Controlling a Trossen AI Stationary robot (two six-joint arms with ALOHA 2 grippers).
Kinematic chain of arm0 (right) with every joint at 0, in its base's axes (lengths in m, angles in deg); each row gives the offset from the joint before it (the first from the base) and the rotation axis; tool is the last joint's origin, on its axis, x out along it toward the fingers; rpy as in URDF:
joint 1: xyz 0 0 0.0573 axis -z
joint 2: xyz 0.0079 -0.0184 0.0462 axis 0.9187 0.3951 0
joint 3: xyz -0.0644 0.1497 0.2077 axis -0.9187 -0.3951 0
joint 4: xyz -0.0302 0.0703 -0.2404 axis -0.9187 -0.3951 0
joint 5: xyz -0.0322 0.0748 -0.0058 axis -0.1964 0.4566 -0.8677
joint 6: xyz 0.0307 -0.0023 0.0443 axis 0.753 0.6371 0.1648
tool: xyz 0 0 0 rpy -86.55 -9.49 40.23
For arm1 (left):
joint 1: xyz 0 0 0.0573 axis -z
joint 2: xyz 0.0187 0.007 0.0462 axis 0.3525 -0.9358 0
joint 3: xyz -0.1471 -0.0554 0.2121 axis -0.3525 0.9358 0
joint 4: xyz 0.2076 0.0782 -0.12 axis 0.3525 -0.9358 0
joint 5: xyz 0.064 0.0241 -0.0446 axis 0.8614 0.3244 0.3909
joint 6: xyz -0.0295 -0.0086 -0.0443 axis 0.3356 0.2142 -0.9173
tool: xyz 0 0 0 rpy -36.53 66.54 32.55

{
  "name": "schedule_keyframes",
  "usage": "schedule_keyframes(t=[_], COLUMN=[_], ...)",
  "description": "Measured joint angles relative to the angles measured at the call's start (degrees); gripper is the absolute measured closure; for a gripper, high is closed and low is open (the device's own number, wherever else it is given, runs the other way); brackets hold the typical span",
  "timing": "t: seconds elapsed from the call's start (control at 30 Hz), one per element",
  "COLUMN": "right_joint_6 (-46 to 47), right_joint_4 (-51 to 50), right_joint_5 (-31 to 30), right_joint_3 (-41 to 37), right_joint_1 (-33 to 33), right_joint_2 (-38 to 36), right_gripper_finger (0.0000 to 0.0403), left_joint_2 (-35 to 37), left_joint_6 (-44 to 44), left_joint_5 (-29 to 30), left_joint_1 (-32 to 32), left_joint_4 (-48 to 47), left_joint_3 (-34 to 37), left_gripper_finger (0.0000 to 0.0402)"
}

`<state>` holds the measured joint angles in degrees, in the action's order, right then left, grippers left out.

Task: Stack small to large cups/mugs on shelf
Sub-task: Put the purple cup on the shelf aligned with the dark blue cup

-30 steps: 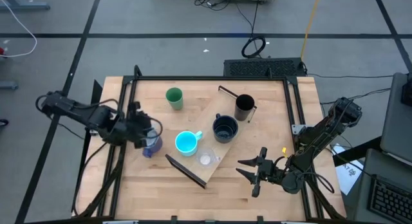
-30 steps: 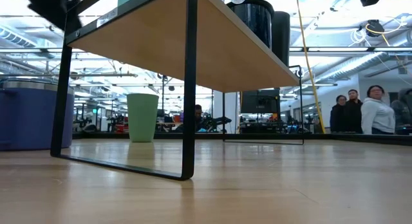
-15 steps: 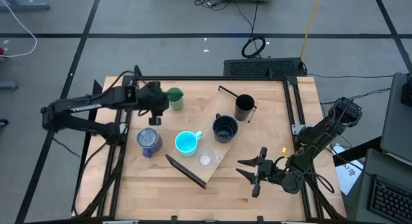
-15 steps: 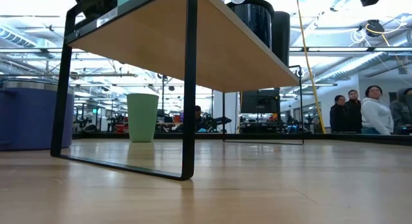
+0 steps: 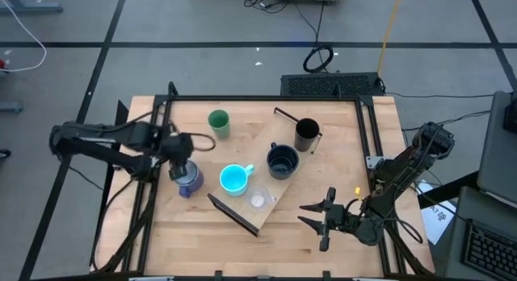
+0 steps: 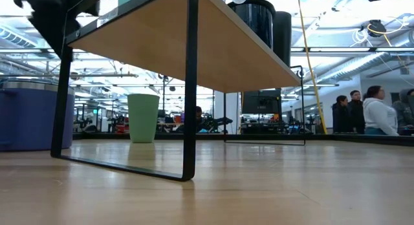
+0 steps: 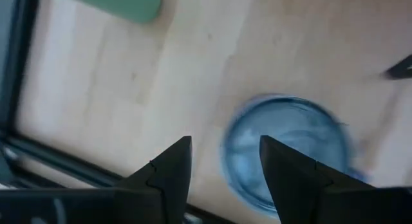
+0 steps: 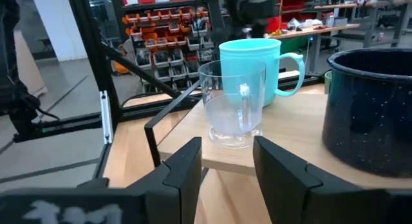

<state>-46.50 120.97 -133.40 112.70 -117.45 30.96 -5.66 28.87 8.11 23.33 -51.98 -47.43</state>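
Your left gripper (image 5: 182, 146) hovers over the blue-purple mug (image 5: 188, 178) on the tabletop beside the shelf (image 5: 284, 186), fingers apart, empty. Seemingly pre-grasp, though blurred. Next: descend, straddle the rim. Right gripper (image 5: 322, 220) waits part-open.

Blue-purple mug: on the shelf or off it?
Off it. The blue-purple mug stands upright on the tabletop, left of the shelf, with the left hand just above it.
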Motion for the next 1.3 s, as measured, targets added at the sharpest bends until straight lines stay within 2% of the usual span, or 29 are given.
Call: schedule_keyframes(t=[0.2,0.43,0.67,0.77,0.87,0.97,1.2,1.3], right_joint_6=[-1.29,-1.31,-1.3,-1.31,-1.31,-1.3,-1.29,-1.29], right_joint_4=[-0.18,-0.6,-0.91,-0.91,-0.91,-0.84,-0.72,-0.72], right_joint_5=[-0.02,-0.02,-0.02,-0.04,-0.04,-0.04,-0.04,-0.04], right_joint_3=[0.0,0.0,0.0,0.0,0.0,0.0,0.0,0.0], right_joint_1=[0.09,0.11,0.11,0.11,0.11,0.11,0.11,0.11], right_joint_2=[0.0,0.0,0.0,0.0,0.0,0.0,0.0,0.0], right_gripper_finger=[0.0273,0.0273,0.0273,0.0273,0.0273,0.0273,0.0273,0.0273], left_joint_2=[1.65,-1.78,-6.07,-9.02,-12.54,-15.62,-18.5,-18.48], left_joint_6=[-24.98,-48.2,-68.61,-75.81,-81.11,-85.07,-87.09,-87.1], left_joint_5=[1.97,3.1,2.89,2.49,2.43,2.31,1.11,1.22], left_joint_1=[13.95,24.41,35.76,38.72,41.52,43.47,42.93,41.51], left_joint_4=[-4.19,-3.24,-0.28,-1.24,-1.56,-2.17,-4.02,-3.69], left_joint_3=[0.0,0.02,0.02,0.02,0.02,0.03,0.04,0.04], left_gripper_finger=[0.0218,0.0218,0.0217,0.0217,0.0215,0.0193,0.0086,0.0053])
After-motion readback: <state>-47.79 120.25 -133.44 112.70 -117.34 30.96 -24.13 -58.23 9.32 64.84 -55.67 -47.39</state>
